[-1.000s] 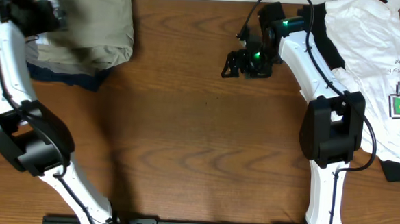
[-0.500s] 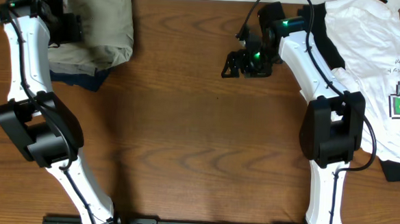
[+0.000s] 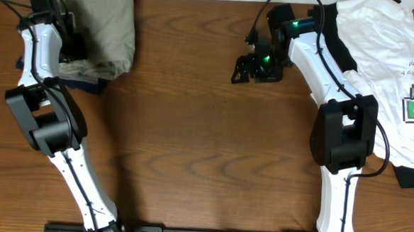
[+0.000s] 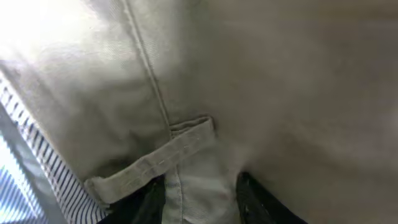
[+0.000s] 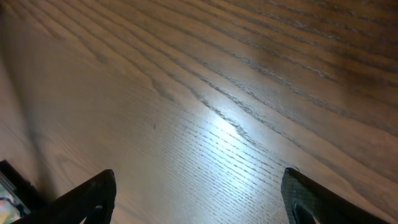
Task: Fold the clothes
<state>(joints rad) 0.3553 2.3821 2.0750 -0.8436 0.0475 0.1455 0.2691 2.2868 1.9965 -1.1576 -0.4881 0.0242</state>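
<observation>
The clothes lie in two piles. Pale khaki shorts (image 3: 105,22) are bunched at the table's far left; the left wrist view is filled with them (image 4: 261,81), a belt loop (image 4: 155,162) across the waistband seam. My left gripper (image 3: 74,49) (image 4: 202,200) is pressed into their left edge, its black fingers (image 4: 254,199) still part open around khaki cloth. A white T-shirt (image 3: 381,47) with green print lies at the far right on a black garment (image 3: 411,176). My right gripper (image 3: 242,67) (image 5: 199,199) hangs open over bare wood left of the T-shirt.
A dark blue garment (image 3: 88,85) and a blue-and-white striped cloth (image 4: 25,155) lie under the shorts. The wooden table (image 3: 205,144) stretches between the two piles. The arm bases stand at the front edge.
My left arm has swung right onto the shorts and its jaws have narrowed onto the cloth. The khaki pile has shifted slightly. The right arm has stayed put.
</observation>
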